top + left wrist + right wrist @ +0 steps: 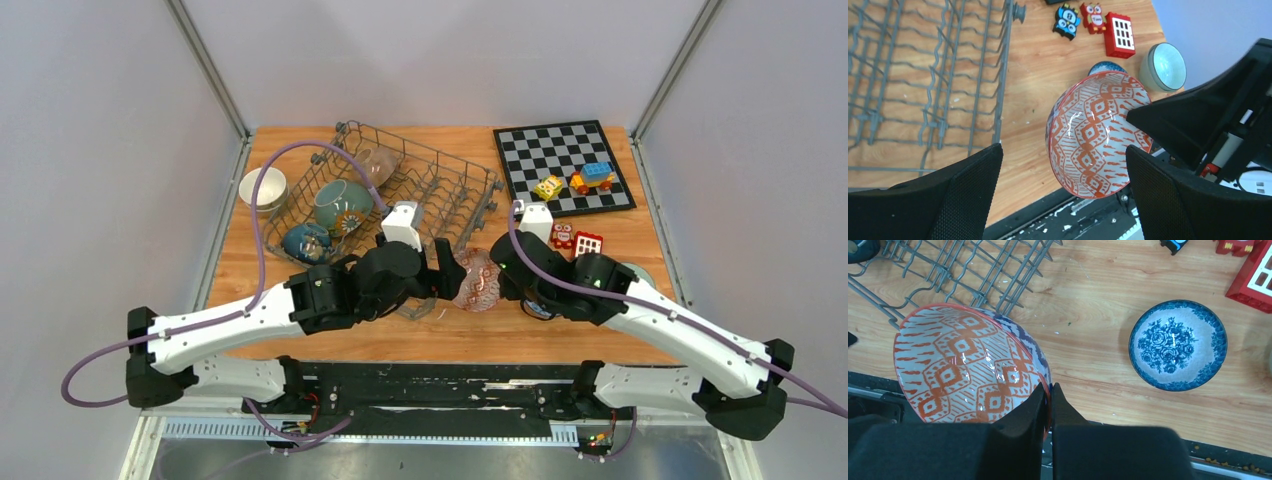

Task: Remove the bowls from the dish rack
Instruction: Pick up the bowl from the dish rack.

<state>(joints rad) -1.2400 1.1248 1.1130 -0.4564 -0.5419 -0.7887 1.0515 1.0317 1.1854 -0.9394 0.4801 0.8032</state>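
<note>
The grey wire dish rack (pixel 440 185) stands at the back left and holds a teal bowl (pixel 343 203), a dark blue bowl (pixel 307 242) and a clear brownish bowl (pixel 378 160). An orange-patterned bowl (pixel 478 280) is held tilted in the air near the table's front edge. My right gripper (pixel 1050 390) is shut on the rim of this bowl (pixel 963 365). My left gripper (pixel 1063 155) is open, its fingers either side of the bowl (pixel 1095 132) and not touching it. The rack's near end shows empty in the left wrist view (pixel 938 75).
A blue floral bowl (pixel 1178 345) and a grey-green bowl (pixel 1163 66) sit on the table at the right. A white bowl (pixel 264 188) stands left of the rack. Toy bricks (pixel 1120 35) lie near the chessboard (pixel 560 165), which carries more toys.
</note>
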